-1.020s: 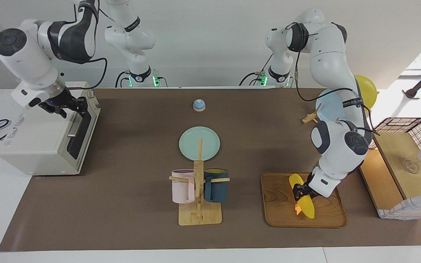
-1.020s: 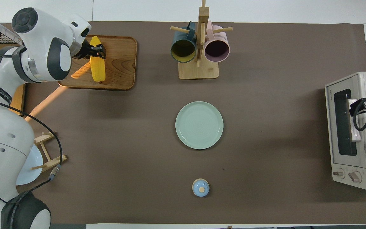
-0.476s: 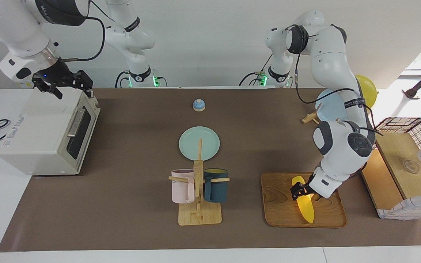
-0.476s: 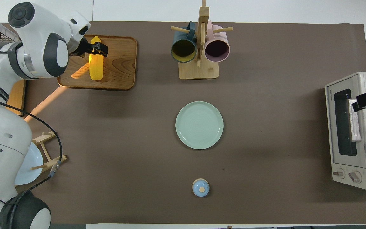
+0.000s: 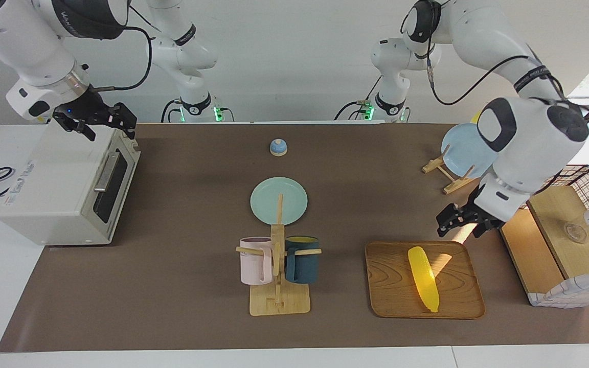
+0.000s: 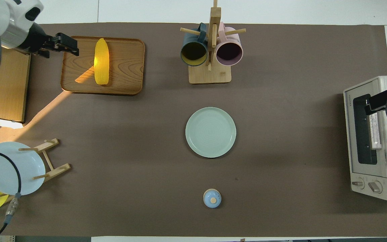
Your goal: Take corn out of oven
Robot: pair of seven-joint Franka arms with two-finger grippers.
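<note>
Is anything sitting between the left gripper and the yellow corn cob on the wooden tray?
Nothing visible. The open left gripper hangs clear above the tray's edge; the smooth yellow corn cob lies uncovered.

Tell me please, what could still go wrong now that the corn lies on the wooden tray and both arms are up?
1. The corn is round and lies loose on the wooden tray, so a bump might roll it.
2. The left gripper, open, hangs high above the tray's edge; a low move could clip it.
3. The right gripper, open, hovers over the shut oven and could knock its top.
</note>
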